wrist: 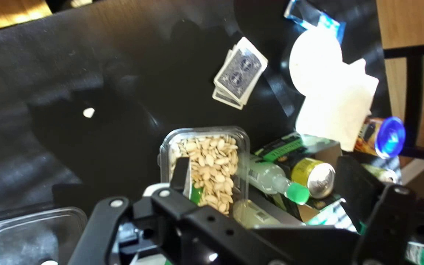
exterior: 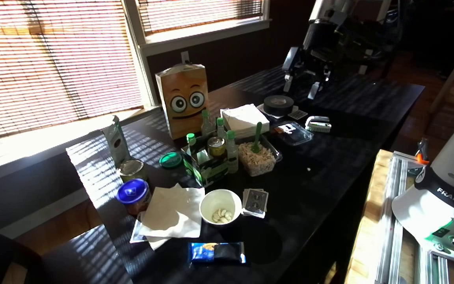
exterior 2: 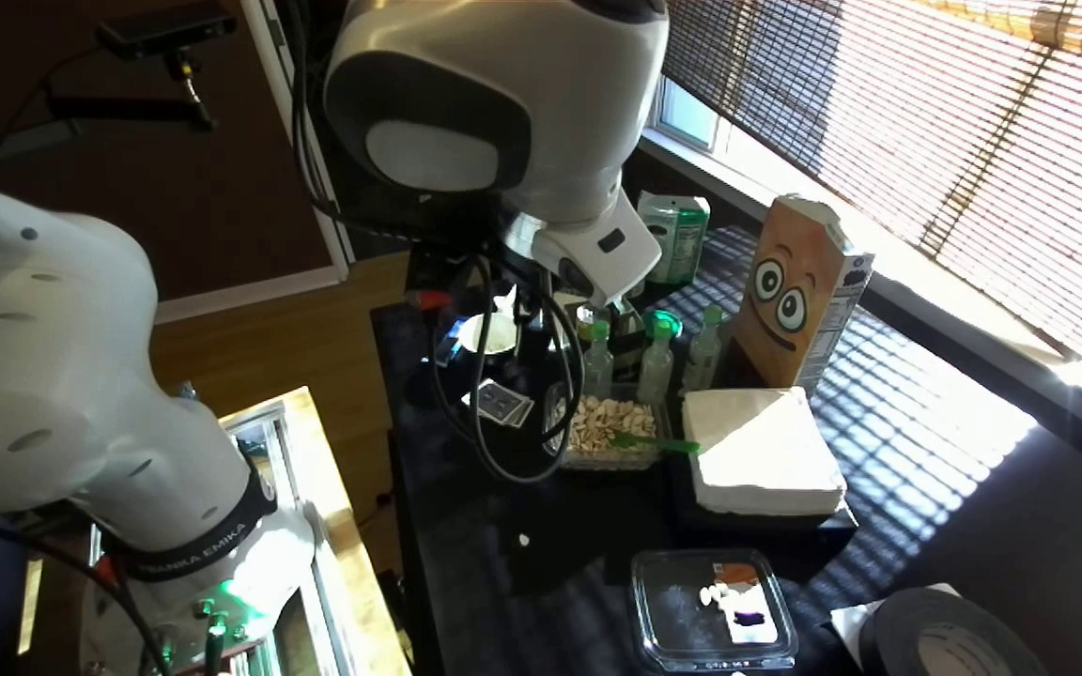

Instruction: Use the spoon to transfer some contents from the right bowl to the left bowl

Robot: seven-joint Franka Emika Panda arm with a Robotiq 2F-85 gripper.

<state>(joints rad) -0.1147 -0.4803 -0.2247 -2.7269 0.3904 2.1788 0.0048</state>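
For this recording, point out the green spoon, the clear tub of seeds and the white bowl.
Green spoon (exterior: 257,136), in an exterior view, on its handle.
Clear tub of seeds (wrist: 206,131), in the wrist view, on its rim.
White bowl (exterior: 220,199), in an exterior view, on its inner wall.

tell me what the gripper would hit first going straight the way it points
Probably the seed tub, or the green-capped bottle beside it; both lie ahead of the open gripper in the wrist view, though depth is hard to judge.
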